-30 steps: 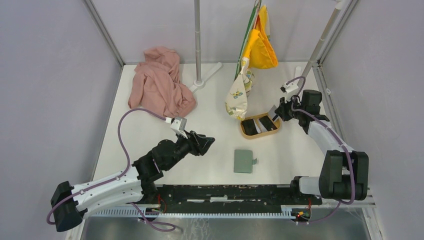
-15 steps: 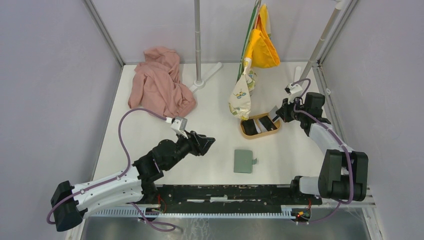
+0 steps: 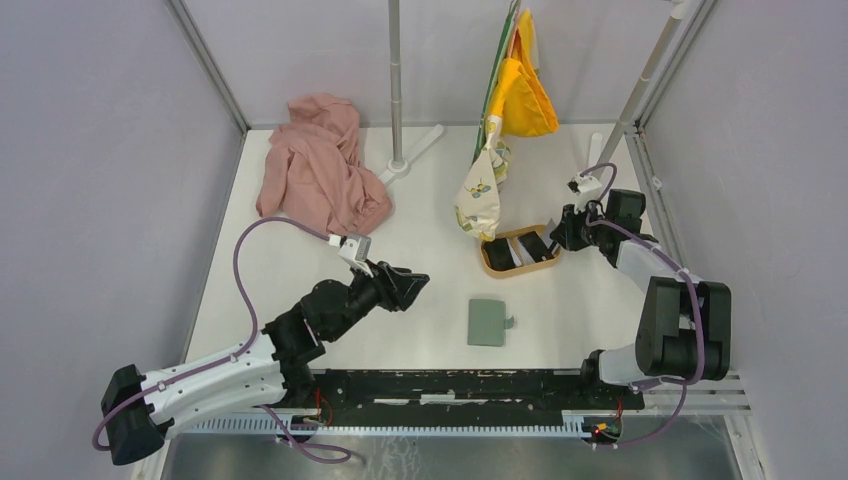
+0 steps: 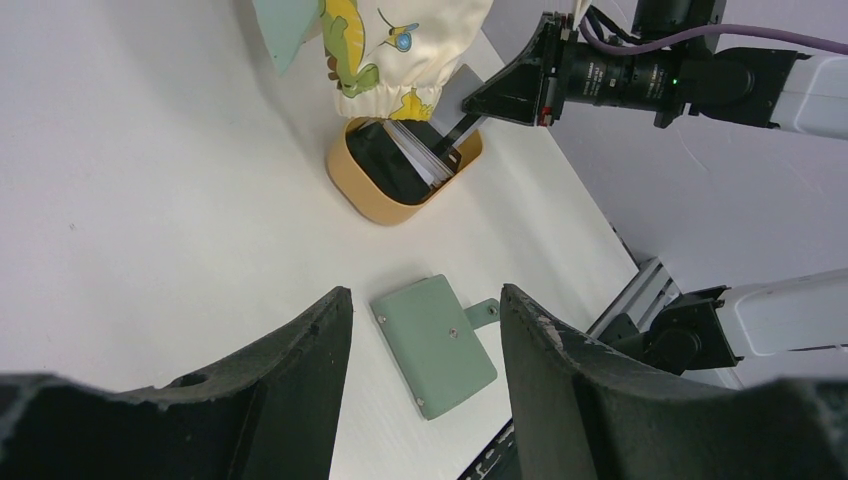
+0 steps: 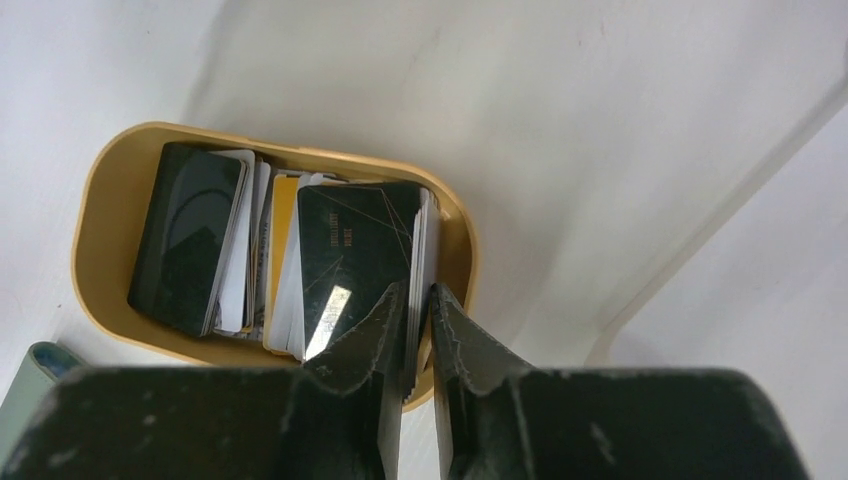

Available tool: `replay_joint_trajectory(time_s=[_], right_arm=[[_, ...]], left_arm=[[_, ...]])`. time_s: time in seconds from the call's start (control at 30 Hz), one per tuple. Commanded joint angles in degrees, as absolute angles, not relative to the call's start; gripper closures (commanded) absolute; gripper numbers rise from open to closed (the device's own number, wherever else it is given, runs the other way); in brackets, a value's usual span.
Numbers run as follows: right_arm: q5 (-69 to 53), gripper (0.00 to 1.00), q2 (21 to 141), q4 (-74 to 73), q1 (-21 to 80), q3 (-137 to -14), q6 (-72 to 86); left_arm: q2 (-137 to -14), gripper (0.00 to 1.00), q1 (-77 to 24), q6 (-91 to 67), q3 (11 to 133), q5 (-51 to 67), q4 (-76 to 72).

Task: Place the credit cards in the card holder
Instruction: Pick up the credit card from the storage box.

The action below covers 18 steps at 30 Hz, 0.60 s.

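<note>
Okay, the right jaws are down in the wooden tray [image 5: 95, 235], at its right-hand end. The cards [image 5: 355, 255] lean in there in two bunches. Their long sides run straight away from my fingertips [image 5: 372, 360], so I'm coming at the stack end-on. The tips sit at the near right corner of the top black card, with a narrow gap between them and a pale card edge in it. Clamped or just straddling, I can't tell.

The wallet [image 3: 487, 322] lies shut and flat on the surface, on the near side of the tray and apart from it, between the arms. The left jaws hang wide apart with nothing in them, pointed toward the wallet and the nearer pair to it. The right arm [image 3: 640, 265] reaches forward, wrist tipped down over the tray. I reckon that wallet needs opening before any card goes in.
</note>
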<state>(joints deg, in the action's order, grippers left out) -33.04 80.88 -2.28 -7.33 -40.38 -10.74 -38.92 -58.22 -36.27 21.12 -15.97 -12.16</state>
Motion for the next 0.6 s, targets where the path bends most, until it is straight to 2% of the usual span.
replay_joint_trajectory(time_s=[0.0, 0.33, 0.57], right_arm=[[-36.14, 0.79, 82.85, -3.64, -8.32, -42.64, -10.26], [-40.58, 0.79, 85.71, -3.61, -9.23, -44.68, -7.96], [-41.43, 0.93, 85.07, -3.24, -9.44, -45.75, -7.18]], left_arm=[[-38.36, 0.38, -58.26, -37.00, 21.44, -15.84, -14.59], [-38.68, 0.38, -58.26, -37.03, 21.70, -15.49, -14.78], [-38.94, 0.38, -58.22, -37.16, 21.80, -15.06, -15.11]])
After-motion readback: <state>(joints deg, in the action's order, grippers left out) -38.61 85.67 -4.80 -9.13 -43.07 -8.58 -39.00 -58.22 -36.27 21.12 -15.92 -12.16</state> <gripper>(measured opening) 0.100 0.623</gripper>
